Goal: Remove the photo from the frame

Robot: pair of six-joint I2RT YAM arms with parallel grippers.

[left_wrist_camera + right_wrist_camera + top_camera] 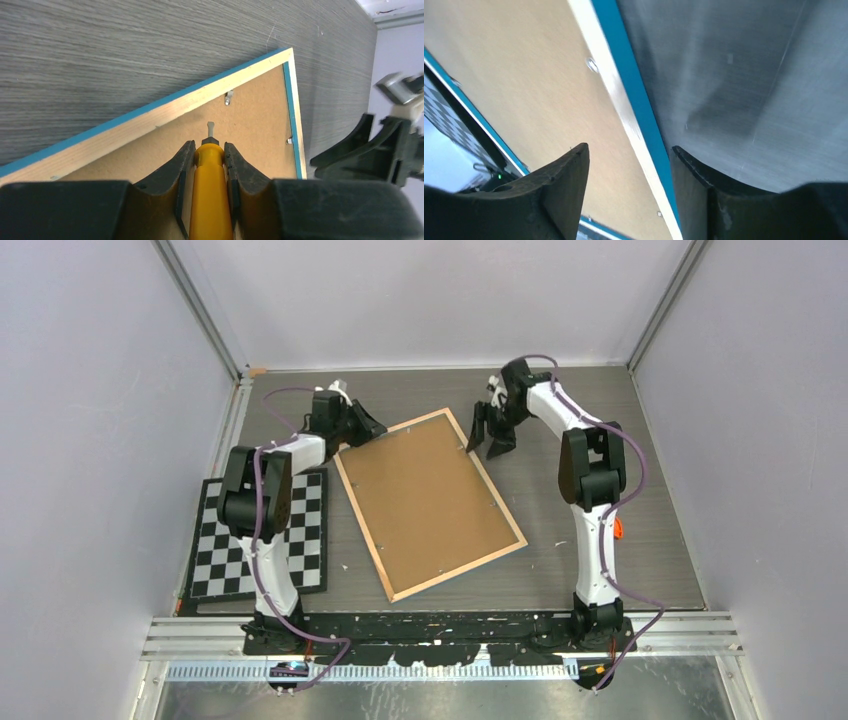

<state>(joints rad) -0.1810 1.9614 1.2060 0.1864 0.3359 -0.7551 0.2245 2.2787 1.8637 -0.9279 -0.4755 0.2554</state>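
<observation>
The frame (430, 502) lies face down and skewed on the table, brown fibreboard back up, wood rim and blue edge around it. The photo is hidden under that back. My left gripper (372, 430) sits at the frame's far left corner, shut on a yellow-handled screwdriver (212, 195). The screwdriver's flat tip (210, 127) rests on the back (150, 155) just short of a metal tab (229, 96). My right gripper (490, 435) hovers open by the far right corner. In the right wrist view the gripper (629, 155) has one finger over the board and one over the table, with the rim (614, 95) between them.
A black-and-white checkerboard (260, 535) lies flat to the left of the frame, under the left arm. More small metal tabs (591, 65) line the back's edges. The right gripper's black fingers (370, 150) show at the right of the left wrist view. Grey walls enclose the table.
</observation>
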